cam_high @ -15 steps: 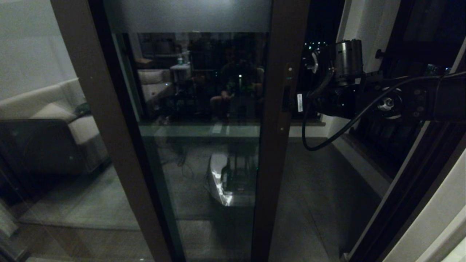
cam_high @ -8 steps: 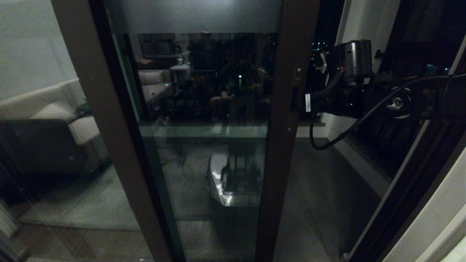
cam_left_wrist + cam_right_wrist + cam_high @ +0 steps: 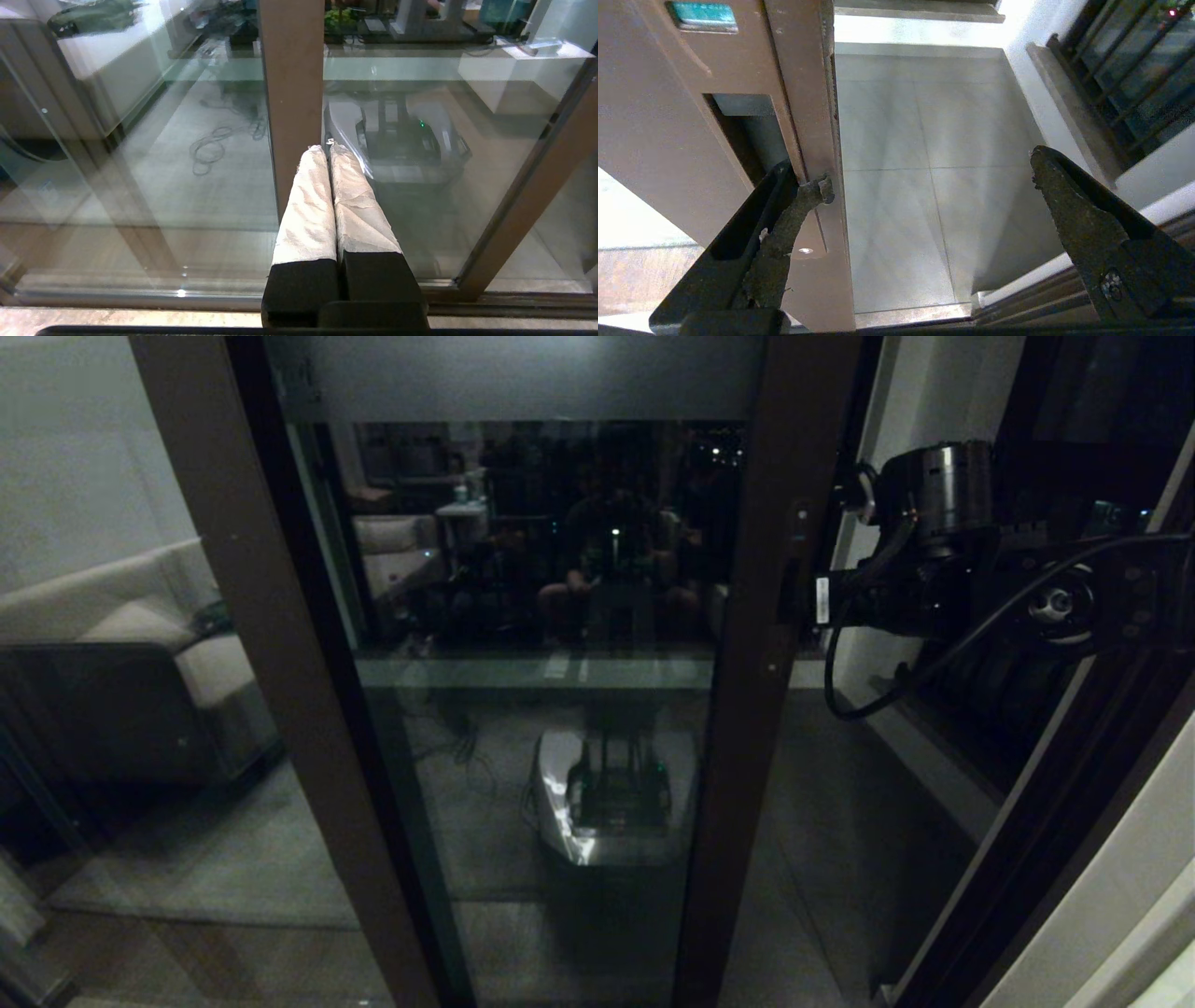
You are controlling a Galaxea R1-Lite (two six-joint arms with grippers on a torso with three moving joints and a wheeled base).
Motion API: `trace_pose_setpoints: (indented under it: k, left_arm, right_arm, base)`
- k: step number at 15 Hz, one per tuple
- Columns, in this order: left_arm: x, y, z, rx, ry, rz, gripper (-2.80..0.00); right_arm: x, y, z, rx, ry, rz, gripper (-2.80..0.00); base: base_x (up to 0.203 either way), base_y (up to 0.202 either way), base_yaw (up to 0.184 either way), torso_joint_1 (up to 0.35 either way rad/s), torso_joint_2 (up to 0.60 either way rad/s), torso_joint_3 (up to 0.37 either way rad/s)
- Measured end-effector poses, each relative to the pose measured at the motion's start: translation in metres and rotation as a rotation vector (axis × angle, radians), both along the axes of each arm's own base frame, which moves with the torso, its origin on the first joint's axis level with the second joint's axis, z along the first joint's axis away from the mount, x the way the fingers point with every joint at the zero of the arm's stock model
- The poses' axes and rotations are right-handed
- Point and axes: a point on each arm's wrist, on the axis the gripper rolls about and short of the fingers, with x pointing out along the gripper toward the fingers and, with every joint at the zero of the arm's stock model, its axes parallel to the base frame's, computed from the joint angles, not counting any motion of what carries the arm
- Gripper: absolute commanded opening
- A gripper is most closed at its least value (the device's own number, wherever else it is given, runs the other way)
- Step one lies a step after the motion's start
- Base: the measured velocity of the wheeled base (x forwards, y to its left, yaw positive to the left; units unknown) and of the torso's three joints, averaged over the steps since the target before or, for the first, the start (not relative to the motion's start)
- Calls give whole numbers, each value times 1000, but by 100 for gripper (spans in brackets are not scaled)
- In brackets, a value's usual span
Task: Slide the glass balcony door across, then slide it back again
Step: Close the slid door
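Door [image 3: 747, 616] slid further right | right gripper [image 3: 924, 182] jaws spread, finger hooked at handle [image 3: 738, 126] | left gripper [image 3: 329, 149] jaws together

Dark brown frame on the glass balcony door [image 3: 747, 709]; white-wrapped fingers [image 3: 308, 205] with black bases; pale grey floor tiles [image 3: 915, 186].

Grey tiled balcony floor [image 3: 924, 177] carries the door's bottom track [image 3: 1017, 294].

The glass balcony door [image 3: 560, 709] stands further toward the robot's right than one second ago, its handle stile [image 3: 766, 644] shifted rightward. The right gripper [image 3: 929, 177], one finger [image 3: 784, 224] hooked at the stile, has travelled right alongside it.
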Motion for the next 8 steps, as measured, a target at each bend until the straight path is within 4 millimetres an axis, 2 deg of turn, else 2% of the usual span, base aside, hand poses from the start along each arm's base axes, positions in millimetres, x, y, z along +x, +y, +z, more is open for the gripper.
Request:
trace_pose_setpoints:
  k: [8]
  left_arm:
    - [0,0,0,0,0,0,-280]
  right_arm:
    - [-5,-25,-7,-19,1,-47,0]
  base:
    - [0,0,0,0,0,0]
